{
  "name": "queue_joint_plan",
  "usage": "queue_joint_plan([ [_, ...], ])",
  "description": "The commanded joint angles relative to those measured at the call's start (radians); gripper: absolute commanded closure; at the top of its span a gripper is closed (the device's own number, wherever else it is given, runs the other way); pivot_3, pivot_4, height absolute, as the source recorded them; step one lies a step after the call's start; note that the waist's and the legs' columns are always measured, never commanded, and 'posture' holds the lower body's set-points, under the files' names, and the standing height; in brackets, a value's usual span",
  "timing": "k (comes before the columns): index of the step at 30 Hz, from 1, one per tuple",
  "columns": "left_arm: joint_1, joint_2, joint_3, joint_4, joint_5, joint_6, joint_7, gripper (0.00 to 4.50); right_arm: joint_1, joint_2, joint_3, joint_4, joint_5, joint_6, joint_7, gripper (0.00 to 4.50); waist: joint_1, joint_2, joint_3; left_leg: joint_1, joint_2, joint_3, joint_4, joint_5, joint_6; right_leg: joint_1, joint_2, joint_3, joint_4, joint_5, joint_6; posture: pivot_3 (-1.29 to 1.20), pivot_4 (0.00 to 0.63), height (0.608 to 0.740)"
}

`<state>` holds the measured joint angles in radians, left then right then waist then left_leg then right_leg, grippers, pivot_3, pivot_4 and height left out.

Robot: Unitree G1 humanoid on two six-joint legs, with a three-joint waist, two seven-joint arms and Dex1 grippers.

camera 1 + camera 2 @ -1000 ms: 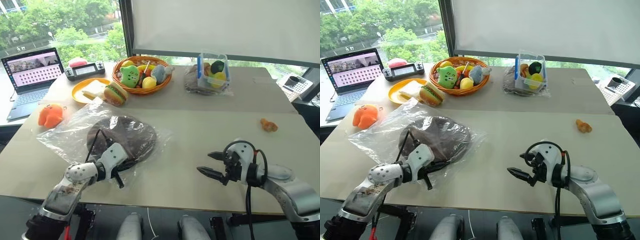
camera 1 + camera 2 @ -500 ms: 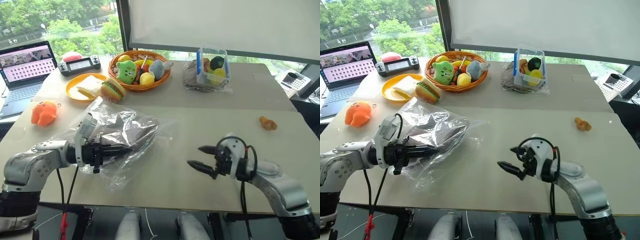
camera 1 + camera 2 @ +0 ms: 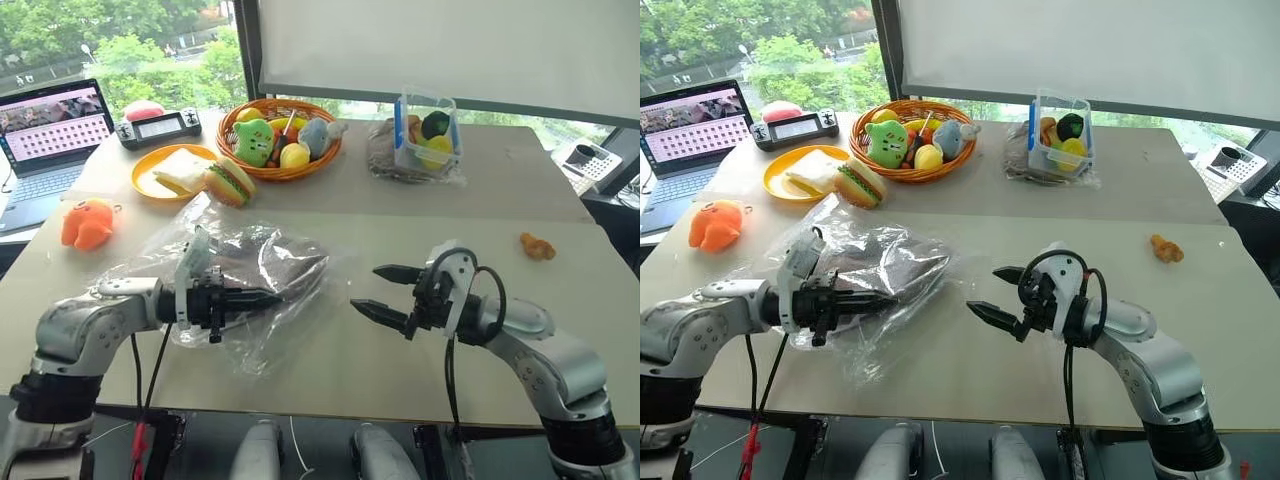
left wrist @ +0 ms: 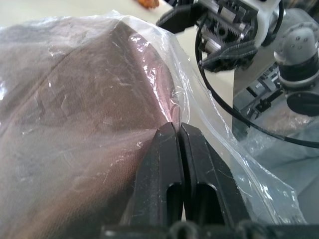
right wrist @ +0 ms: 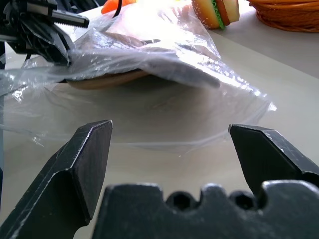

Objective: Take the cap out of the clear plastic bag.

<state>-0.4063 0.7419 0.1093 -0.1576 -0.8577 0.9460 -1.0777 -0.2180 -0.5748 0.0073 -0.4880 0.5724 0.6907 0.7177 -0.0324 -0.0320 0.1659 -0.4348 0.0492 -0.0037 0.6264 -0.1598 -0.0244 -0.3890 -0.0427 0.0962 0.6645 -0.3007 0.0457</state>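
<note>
My left gripper (image 3: 262, 297) is clenched on the clear plastic bag (image 3: 255, 325), lifting one edge; the cap (image 4: 75, 129) sits inside, just past its fingertips. My right gripper (image 3: 378, 292) is spread wide, facing the bag's near edge. If I'm pinching cap with film, pulling drags both.

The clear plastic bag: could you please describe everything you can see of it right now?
The clear plastic bag is thin, glossy, crinkled film, see-through, with the brown fabric cap inside. The left gripper, shut, pinches its near edge and holds that side off the table, while the far part rests there. The open right gripper is beside it, not touching.
</note>
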Motion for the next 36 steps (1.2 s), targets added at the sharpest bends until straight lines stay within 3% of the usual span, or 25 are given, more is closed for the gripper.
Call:
queue_joint_plan([
  [1, -0.054, -0.017, 0.070, 0.032, -0.067, 0.035, 0.023, 4.47, 0.002, -0.008, -0.024, -0.038, 0.013, 0.000, -0.013, 0.00, -0.002, 0.000, 0.000, 0.000, 0.000, 0.000, 0.000, 0.000, 0.000, 0.000, 0.000, 0.000, 0.000, 0.000, 0.001, 0.00, 0.150, 0.740],
  [13, -0.052, -0.026, 0.051, 0.020, -0.074, 0.066, 0.024, 4.47, -0.167, 0.119, -0.022, -0.041, 0.098, 0.028, -0.096, 0.00, -0.009, -0.001, 0.001, -0.001, 0.000, 0.000, 0.000, 0.000, 0.000, -0.001, 0.000, 0.000, 0.000, 0.002, -0.002, 0.00, 0.150, 0.740],
  [23, -0.076, -0.038, 0.033, 0.039, -0.062, 0.055, 0.018, 4.47, -0.194, 0.198, 0.186, 0.042, -0.030, -0.014, -0.100, 0.00, -0.010, -0.001, 0.001, -0.001, 0.000, 0.000, 0.000, 0.000, 0.000, -0.001, 0.000, 0.000, 0.000, 0.002, -0.003, 0.00, 0.150, 0.740],
  [29, -0.085, -0.038, 0.023, 0.046, -0.061, 0.056, 0.003, 4.47, -0.279, 0.235, 0.262, 0.194, -0.254, -0.192, -0.160, 0.00, -0.010, -0.001, 0.001, -0.001, 0.000, 0.000, 0.000, 0.000, 0.000, -0.001, 0.000, 0.000, 0.000, 0.003, -0.003, 0.00, 0.150, 0.740],
  [33, -0.087, -0.036, 0.018, 0.054, -0.050, 0.051, -0.002, 4.47, -0.332, 0.173, 0.315, 0.259, -0.485, -0.406, -0.196, 0.00, -0.007, 0.000, 0.001, -0.002, 0.000, 0.000, 0.000, 0.000, 0.000, -0.002, 0.000, 0.000, 0.000, 0.003, -0.003, 0.00, 0.150, 0.740],
  [36, -0.093, -0.031, 0.014, 0.061, -0.045, 0.052, -0.008, 4.47, -0.317, 0.116, 0.316, 0.207, -0.558, -0.454, -0.184, 0.00, -0.005, 0.000, 0.001, -0.003, -0.001, 0.000, 0.000, 0.000, 0.000, -0.003, 0.000, 0.000, 0.000, 0.003, -0.003, 0.00, 0.150, 0.740],
])
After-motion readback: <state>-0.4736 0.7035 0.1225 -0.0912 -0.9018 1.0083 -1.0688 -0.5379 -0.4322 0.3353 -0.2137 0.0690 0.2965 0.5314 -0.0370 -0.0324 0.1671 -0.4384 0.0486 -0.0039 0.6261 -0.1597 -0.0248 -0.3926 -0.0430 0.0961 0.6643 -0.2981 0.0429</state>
